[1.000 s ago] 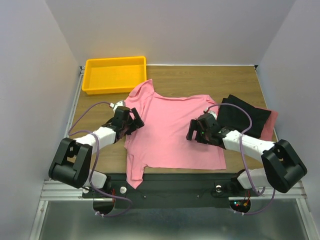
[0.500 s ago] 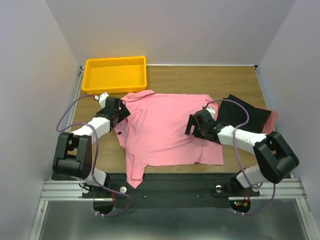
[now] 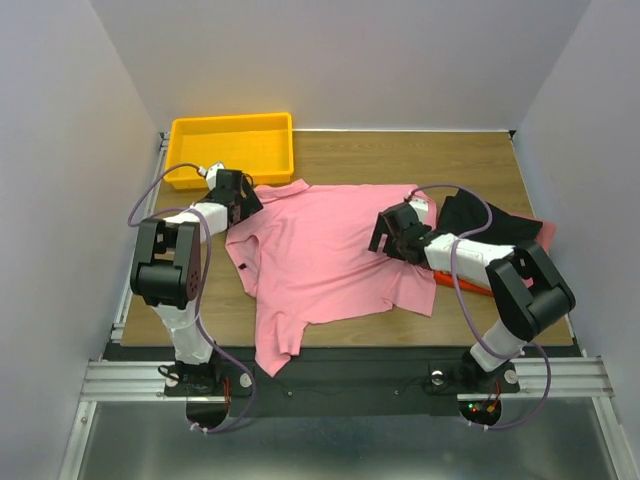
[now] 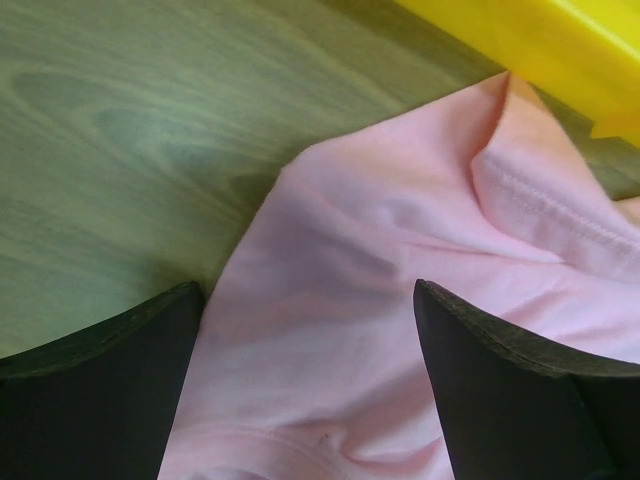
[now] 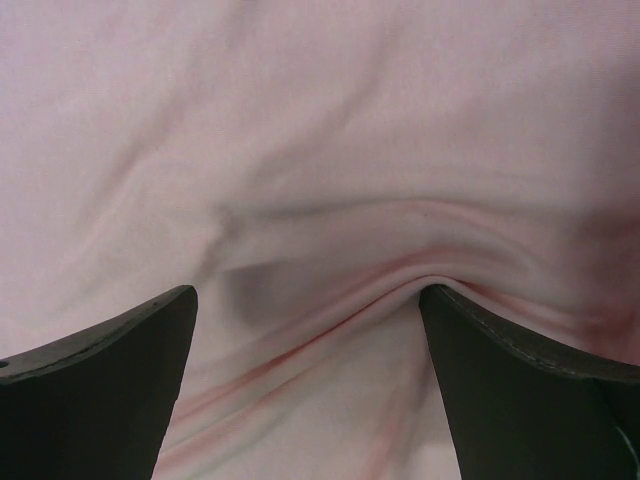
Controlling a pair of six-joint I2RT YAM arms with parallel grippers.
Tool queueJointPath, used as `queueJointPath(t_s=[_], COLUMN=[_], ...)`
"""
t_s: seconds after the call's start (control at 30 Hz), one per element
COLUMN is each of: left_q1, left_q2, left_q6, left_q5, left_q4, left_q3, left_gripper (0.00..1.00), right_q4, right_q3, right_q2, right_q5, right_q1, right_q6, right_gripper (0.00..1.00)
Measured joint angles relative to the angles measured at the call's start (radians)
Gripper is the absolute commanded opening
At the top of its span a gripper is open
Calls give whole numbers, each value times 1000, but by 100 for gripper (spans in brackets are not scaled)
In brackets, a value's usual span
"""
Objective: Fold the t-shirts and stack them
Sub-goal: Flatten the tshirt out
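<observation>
The large pink t-shirt [image 3: 320, 260] lies spread over the middle of the table, one sleeve hanging towards the near edge. My left gripper [image 3: 245, 198] sits low over its far left corner, by the yellow tray; in the left wrist view the gripper [image 4: 310, 300] is open, with pink cloth [image 4: 400, 270] between the wide-apart fingers. My right gripper [image 3: 388, 232] rests on the shirt's right side, open [image 5: 308, 295], its right fingertip [image 5: 470, 320] against a raised fold [image 5: 330, 270]. A folded black shirt [image 3: 492, 228] lies at the right on a pink one [image 3: 546, 236]. An orange-red edge [image 3: 462, 284] shows under the big shirt.
The yellow plastic tray [image 3: 232, 128] stands at the far left, just behind my left gripper, and its rim [image 4: 540, 40] is close in the left wrist view. Bare wooden table [image 3: 400, 155] runs along the back. Both arms' cables loop above the cloth.
Both arms reached farther away from their bases, the left gripper going up to the tray. The pink shirt's near right corner slid back a little, and an orange-red edge came into view at the right.
</observation>
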Motion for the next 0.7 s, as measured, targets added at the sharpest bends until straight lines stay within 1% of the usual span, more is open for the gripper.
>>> queueJointPath(t_s=[0.27,0.4,0.43,0.53,0.6,0.63,0.7], left_q1=[0,-5,-9,-39,-87,-105,-183], left_q2=[76,55,30,-113,-253,-299,-431], left_q6=[13,12,9,-23,-55,-69,-105], left_q5=[51,62,59,21,-6,-11,-20], left_q4=[-16,-36,-39,-76,-93,-95,-90], left_q3=[112,116,100,4,-81,-110,-202], left_gripper=[98,98,98,98,98,98,98], right_q4=[-34,-68,-78,-89,-88,-87,-79], right_q3=[4,8,7,-5,-25,-34,-69], right_q2=[5,-12,-29,-112,-189,-216,-291], right_q5=[128,77,55,-2,-45,-62,-98], right_q1=[-18,-18,-14,16,54,66,106], right_q6=[-85,-138,-151,-171,-173,-172,-167], right_gripper=[100,100,100,100,100,100,100])
